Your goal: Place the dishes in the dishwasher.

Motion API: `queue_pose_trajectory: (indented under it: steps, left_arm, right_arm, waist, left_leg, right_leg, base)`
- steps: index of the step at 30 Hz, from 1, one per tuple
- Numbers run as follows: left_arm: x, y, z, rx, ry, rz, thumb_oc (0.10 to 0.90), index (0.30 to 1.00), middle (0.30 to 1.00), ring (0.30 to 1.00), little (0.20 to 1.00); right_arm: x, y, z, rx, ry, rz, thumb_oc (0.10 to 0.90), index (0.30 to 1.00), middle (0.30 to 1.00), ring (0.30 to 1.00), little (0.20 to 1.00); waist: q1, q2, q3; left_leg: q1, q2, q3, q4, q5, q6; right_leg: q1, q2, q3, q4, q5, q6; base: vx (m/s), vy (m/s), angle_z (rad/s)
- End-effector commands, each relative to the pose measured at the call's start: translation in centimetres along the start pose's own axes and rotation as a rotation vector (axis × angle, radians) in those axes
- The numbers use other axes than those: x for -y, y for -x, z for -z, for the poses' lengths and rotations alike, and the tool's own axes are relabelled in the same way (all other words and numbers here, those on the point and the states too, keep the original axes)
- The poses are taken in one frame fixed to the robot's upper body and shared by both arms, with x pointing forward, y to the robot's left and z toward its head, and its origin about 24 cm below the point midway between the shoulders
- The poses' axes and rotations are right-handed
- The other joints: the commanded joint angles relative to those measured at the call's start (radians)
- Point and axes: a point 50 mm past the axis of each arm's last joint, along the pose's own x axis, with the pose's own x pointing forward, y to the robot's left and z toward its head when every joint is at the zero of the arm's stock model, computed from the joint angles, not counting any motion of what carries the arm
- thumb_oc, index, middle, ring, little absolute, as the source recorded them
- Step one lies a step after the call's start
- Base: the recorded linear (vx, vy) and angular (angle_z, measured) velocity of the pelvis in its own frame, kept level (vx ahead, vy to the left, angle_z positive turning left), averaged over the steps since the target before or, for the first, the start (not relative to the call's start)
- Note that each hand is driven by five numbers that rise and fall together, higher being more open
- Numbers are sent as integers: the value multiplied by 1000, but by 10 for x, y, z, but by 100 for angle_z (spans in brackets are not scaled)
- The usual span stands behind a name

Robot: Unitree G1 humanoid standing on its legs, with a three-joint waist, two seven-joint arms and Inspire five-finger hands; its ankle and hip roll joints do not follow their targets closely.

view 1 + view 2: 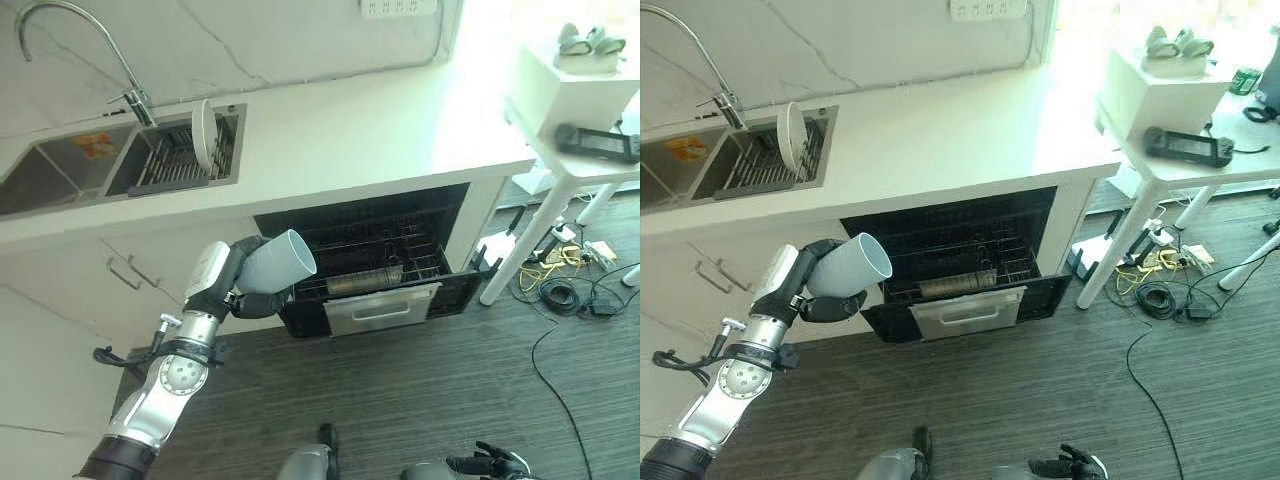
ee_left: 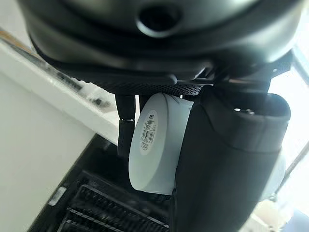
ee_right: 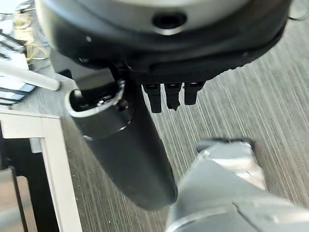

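Cup (image 1: 279, 262) in L hand (image 1: 238, 285)

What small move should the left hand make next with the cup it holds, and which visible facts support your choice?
Probably carry the cup rightward and down toward the pulled-out dishwasher rack. The left hand grips the cup, tilted, beside the open dishwasher's left edge, not yet over the rack, which looks mostly free.

barcode sticker on the cup (image 2: 154, 145) base, its print too small to read

Pale grey cup (image 1: 278, 262) tilted, plate (image 1: 204, 136) upright
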Motion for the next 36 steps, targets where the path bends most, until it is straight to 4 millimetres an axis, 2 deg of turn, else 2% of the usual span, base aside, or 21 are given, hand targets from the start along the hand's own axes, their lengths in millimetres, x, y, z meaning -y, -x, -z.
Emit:
queue_pose_trajectory:
  steps: [1,8,10,11,12,14,15,16,17,19,20,21,24,27,28,29,30,32,34,35,36]
  left_arm:
    - [-46,-18,-32,183,1,-224,400,300,300,300,300]
    - [-47,-8,-28,183,5,-234,400,300,300,300,300]
    - [-53,-6,-32,195,5,-244,400,300,300,300,300]
    - [-55,-6,-35,205,-5,-247,400,300,300,300,300]
    - [-56,-7,-36,214,-14,-248,400,300,300,300,300]
    - [-56,-11,-38,227,-26,-245,400,300,300,300,300]
    - [-56,-12,-38,229,-24,-245,400,300,300,300,300]
    - [-56,-14,-39,236,-20,-252,400,300,300,300,300]
    - [-57,-15,-40,246,-19,-261,400,300,300,300,300]
    - [-58,-17,-42,259,-25,-271,400,300,300,300,300]
    - [-60,-18,-42,265,-38,-283,400,300,300,300,300]
    - [-62,-19,-42,266,-52,-294,400,300,300,300,300]
    - [-65,-20,-38,233,-68,-326,400,300,300,300,300]
    - [-67,-14,-37,229,-50,-355,400,300,300,300,300]
    - [-66,-12,-37,227,-47,-345,400,300,300,300,300]
    - [-64,-11,-36,233,-38,-326,400,300,300,300,300]
    - [-64,-10,-37,239,-36,-320,400,300,300,300,300]
    - [-65,-10,-39,240,-30,-307,400,300,300,300,300]
    - [-63,-9,-39,236,-26,-288,400,300,300,300,300]
    - [-60,-11,-39,240,-25,-279,400,300,300,300,300]
    - [-59,-12,-40,239,-16,-281,400,300,300,300,300]
  right_arm:
    - [3,1,8,-12,-10,5,800,900,900,900,900]
    - [-10,2,17,-33,-58,29,800,900,900,900,900]
    - [-14,2,7,21,-89,46,800,900,900,900,900]
    - [-18,2,1,44,-88,43,800,900,900,900,900]
    - [-20,2,-3,62,-85,41,800,900,900,900,900]
    - [-22,2,-8,86,-96,43,800,900,900,900,900]
    - [-21,2,-8,86,-100,42,800,900,900,900,900]
    - [-20,3,-7,86,-106,37,800,900,900,900,900]
    - [-17,3,-5,84,-104,31,800,900,900,900,900]
    - [-16,3,-2,78,-109,24,800,900,900,900,900]
    - [-18,3,1,70,-113,2,800,900,900,900,900]
    - [-21,3,1,64,-109,-16,800,900,900,900,900]
    - [-28,2,4,42,-101,-61,800,900,900,900,900]
    - [-24,2,-8,71,-52,-64,800,900,900,900,900]
    - [-20,2,-8,69,-48,-57,800,900,900,900,900]
    - [-10,3,-4,65,-56,-41,800,900,900,900,900]
    - [-6,4,-2,61,-60,-38,800,900,900,900,900]
    - [3,4,1,55,-59,-23,800,900,900,900,900]
    - [5,4,-2,57,-86,-19,800,900,900,900,900]
    - [3,4,-6,84,-122,-25,800,900,900,900,900]
    - [0,4,-14,130,-134,-42,800,900,900,900,900]
  waist:
    - [4,-10,-45]
    - [20,-4,-76]
    - [30,6,-72]
    - [23,22,-63]
    - [14,34,-46]
    - [-6,33,-11]
    - [-9,29,-6]
    - [-13,22,-1]
    - [-13,14,-1]
    - [-21,5,4]
    - [-26,-14,12]
    - [-24,-22,16]
    - [4,-41,15]
    - [9,-50,23]
    - [12,-60,26]
    - [23,-80,31]
    - [28,-83,34]
    - [44,-69,30]
    - [41,-20,26]
    - [33,-8,17]
    - [31,2,9]
  left_leg:
    - [68,45,-23,127,-261,-74]
    - [74,43,-4,127,-286,-59]
    - [84,42,8,127,-297,-40]
    - [90,46,1,127,-301,-22]
    - [100,47,-12,127,-304,-7]
    - [112,26,-42,127,-311,20]
    - [114,21,-48,127,-312,23]
    - [116,14,-62,127,-311,20]
    - [117,14,-71,127,-309,10]
    - [126,23,-86,127,-314,-6]
    - [136,28,-96,127,-327,-19]
    - [140,45,-97,127,-335,-29]
    - [119,110,-71,127,-301,-75]
    - [126,170,-50,127,-257,-97]
    - [127,178,-43,127,-213,-102]
    - [116,154,-30,152,-166,-90]
    - [92,144,-29,183,-162,-84]
    - [61,89,-38,127,-158,-82]
    - [8,110,-45,127,-182,-88]
    - [12,125,-69,127,-186,-94]
    - [15,109,-94,127,-201,-100]
  right_leg:
    - [-38,63,-53,-159,106,43]
    - [-23,45,-60,-159,100,61]
    - [21,45,-109,-159,109,64]
    - [39,69,-127,-159,182,74]
    - [8,75,-123,-87,218,85]
    - [-114,52,-67,105,274,91]
    - [-134,43,-52,119,288,89]
    - [-140,25,-34,77,289,82]
    - [-111,1,-25,-46,276,77]
    - [-84,-32,9,-159,294,92]
    - [-121,-70,71,-159,294,113]
    - [-134,-82,93,-159,293,125]
    - [-106,-80,46,-159,211,144]
    - [-95,-47,22,-159,176,106]
    - [-82,-41,18,-159,164,90]
    - [-58,-37,15,-159,147,64]
    - [-48,-30,13,-159,140,54]
    - [-26,-3,-8,-159,118,44]
    - [-8,34,-42,-159,106,45]
    - [-7,38,-50,-159,100,38]
    - [-3,39,-47,-159,91,40]
  base:
    - [50,143,14]
    - [48,130,2]
    - [92,169,-14]
    - [37,90,-21]
    - [3,81,-13]
    - [-62,-16,-4]
    - [-8,-145,-3]
    - [70,-283,16]
    - [101,-358,18]
    - [99,-454,21]
    - [84,-601,19]
    - [69,-577,24]
    - [67,-533,36]
    - [76,-402,13]
    - [168,-490,6]
    - [163,-421,26]
    - [197,-365,36]
    - [193,-83,42]
    - [190,131,28]
    - [231,222,15]
    - [180,208,3]
